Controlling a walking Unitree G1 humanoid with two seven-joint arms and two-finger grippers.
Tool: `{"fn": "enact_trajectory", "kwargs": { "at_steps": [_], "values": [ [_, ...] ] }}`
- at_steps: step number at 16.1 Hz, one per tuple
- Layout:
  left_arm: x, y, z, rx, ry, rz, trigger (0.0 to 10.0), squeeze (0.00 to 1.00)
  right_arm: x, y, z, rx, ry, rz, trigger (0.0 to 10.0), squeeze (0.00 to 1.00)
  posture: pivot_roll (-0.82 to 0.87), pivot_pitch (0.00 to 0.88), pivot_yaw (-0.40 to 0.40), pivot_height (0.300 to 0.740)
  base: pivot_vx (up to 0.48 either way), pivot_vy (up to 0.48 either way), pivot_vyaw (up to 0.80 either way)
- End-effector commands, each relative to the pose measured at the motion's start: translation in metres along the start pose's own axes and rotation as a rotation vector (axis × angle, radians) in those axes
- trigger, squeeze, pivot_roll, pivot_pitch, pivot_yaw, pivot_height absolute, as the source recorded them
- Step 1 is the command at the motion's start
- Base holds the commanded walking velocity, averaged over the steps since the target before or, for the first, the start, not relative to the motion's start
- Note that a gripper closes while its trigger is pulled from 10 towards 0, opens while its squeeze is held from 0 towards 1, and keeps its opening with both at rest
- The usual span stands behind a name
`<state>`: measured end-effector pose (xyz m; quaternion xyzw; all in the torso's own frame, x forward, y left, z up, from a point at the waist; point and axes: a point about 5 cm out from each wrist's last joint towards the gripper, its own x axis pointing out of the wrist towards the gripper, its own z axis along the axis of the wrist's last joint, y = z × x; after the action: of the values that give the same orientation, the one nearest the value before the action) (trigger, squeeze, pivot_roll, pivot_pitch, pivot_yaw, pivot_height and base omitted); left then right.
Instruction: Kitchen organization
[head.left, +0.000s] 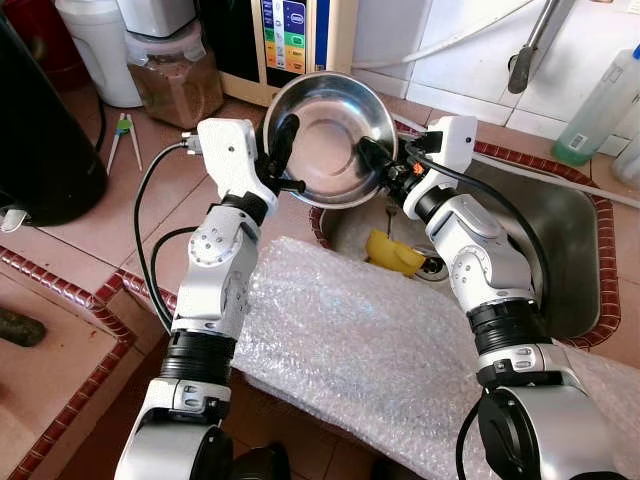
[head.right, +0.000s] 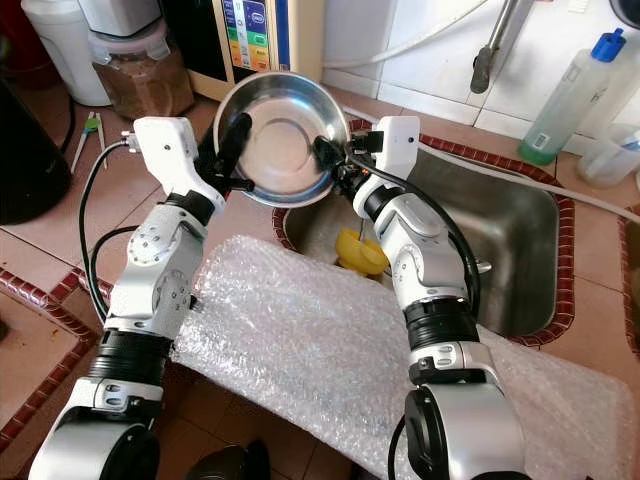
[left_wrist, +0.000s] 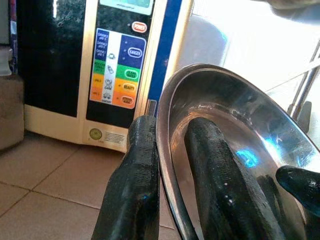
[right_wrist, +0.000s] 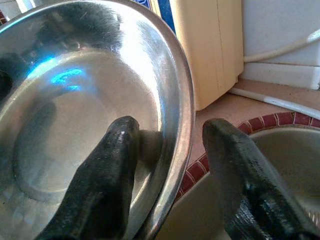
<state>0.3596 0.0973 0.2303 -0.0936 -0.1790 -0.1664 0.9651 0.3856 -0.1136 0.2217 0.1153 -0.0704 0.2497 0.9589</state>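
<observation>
Two-claw hold: steel bowl lifted over sink edge.

Head view: my left claw (head.left: 283, 150) and right claw (head.left: 372, 157) pinch opposite rims of the steel bowl (head.left: 325, 135), steadying it tilted above the sink (head.left: 560, 240). Wrist views: each claw straddles the rim, one finger inside, one outside.

Terracotta tile counter (head.left: 90, 215) w/ red-brick trim: bubble wrap sheet (head.left: 370, 350) at front edge, jar (head.left: 175, 75), white appliance (head.left: 295, 40) at back, scissors (head.left: 125, 135).
</observation>
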Motion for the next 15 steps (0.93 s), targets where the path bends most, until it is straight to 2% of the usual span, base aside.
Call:
{"fn": "enact_trajectory", "kwargs": {
  "at_steps": [1,9,15],
  "values": [
    [0.0039,0.0001,0.0100,0.020,-0.040,-0.012,0.0,0.00,-0.0026,-0.0076,-0.0011,-0.001,0.006,-0.039,0.0,0.00,0.04,0.127,-0.015,0.740,0.000,0.000,0.00],
    [0.0025,0.0049,0.0079,0.072,-0.017,-0.014,0.0,0.00,-0.0025,-0.0132,-0.0013,0.001,0.015,-0.063,0.0,0.00,0.04,0.126,-0.012,0.740,0.000,0.000,0.00],
    [0.0018,0.0060,0.0031,0.069,0.026,-0.026,0.0,0.00,-0.0024,-0.0169,-0.0049,-0.012,0.029,-0.100,0.0,0.00,0.05,0.130,-0.010,0.740,0.000,0.000,0.00]
  ]
}}
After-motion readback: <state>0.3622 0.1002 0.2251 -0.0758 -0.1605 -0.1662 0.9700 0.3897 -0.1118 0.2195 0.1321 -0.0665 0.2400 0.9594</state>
